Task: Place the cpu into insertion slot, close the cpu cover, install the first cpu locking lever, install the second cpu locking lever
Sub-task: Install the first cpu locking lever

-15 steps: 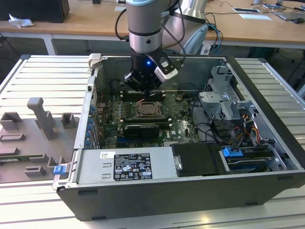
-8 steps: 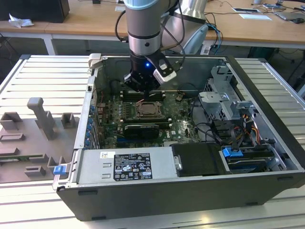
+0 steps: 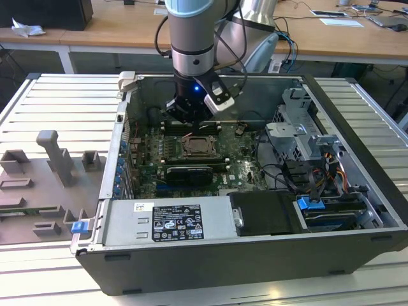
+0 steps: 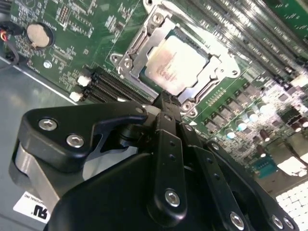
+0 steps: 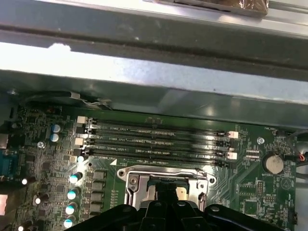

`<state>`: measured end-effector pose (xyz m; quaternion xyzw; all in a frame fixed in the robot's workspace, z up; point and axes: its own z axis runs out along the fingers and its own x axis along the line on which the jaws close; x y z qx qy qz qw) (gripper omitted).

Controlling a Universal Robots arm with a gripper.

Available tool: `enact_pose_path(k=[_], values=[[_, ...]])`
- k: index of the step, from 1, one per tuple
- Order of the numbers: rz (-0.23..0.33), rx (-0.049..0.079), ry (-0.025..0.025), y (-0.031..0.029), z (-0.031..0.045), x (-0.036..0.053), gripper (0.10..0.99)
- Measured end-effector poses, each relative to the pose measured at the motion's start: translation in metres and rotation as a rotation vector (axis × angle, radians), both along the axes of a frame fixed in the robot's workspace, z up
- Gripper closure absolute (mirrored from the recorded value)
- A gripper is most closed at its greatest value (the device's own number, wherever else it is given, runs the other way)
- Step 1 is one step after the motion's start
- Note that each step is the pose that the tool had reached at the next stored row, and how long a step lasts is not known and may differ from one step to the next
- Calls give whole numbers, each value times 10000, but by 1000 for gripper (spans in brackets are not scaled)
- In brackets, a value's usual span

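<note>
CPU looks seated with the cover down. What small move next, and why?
Probably ease the gripper a little lower at the far edge of the cpu cover: the cover lies flat around the cpu, and the shut fingertips sit right over that edge. Whether the cover is latched I cannot tell.

Memory slots lie between the insertion slot and the case wall.

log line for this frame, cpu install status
cpu in insertion slot | cpu cover lying flat around cpu | gripper poised at cover's edge, contact unclear
</note>
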<state>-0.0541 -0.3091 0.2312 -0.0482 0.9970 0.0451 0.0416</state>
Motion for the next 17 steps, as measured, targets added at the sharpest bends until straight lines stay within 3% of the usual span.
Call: enact_pose_path(k=[3, 10, 17], values=[[-26, 1, 37, 60, -15, 9, 980], [-159, 2, 152, 87, -30, 56, 980], [-231, 238, 161, 98, -41, 64, 980]])
